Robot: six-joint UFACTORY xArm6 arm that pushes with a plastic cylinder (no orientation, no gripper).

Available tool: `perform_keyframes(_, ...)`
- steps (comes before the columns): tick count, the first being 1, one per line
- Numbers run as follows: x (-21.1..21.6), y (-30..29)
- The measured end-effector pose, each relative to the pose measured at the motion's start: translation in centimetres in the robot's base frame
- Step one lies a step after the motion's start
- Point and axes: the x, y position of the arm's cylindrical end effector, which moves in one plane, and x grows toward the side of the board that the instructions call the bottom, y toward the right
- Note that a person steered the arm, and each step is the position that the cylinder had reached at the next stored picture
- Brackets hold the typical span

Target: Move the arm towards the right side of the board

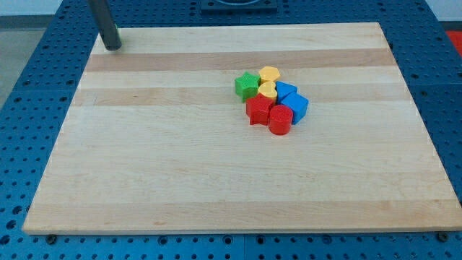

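My tip (112,47) rests at the top left corner of the wooden board (180,166), far to the left of all the blocks but a green one mostly hidden behind it. The other blocks sit in one tight cluster right of the board's centre. A green star (246,86) is at the cluster's left. A yellow block (269,74) is at its top and another yellow block (268,90) is just below it. Two blue blocks (286,92) (297,107) are on the right. A red star (258,110) and a red cylinder (281,120) are at the bottom.
The board lies on a blue perforated table (22,87) that shows around all its edges. A dark fixture (238,6) sits beyond the board's top edge.
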Motion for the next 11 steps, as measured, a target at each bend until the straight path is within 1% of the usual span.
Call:
perform_keyframes(1, 3.7, -0.6)
perform_keyframes(2, 7.6, 2.6)
perform_keyframes(3, 8.9, 5.2)
perform_keyframes(4, 13.2, 7.0)
perform_keyframes(6, 22.1, 17.7)
perform_keyframes(7, 26.2, 25.0)
perform_keyframes(8, 26.5, 33.3)
perform_keyframes(9, 26.2, 38.9)
perform_keyframes(10, 23.9, 42.5)
perform_keyframes(11, 20.9, 43.3)
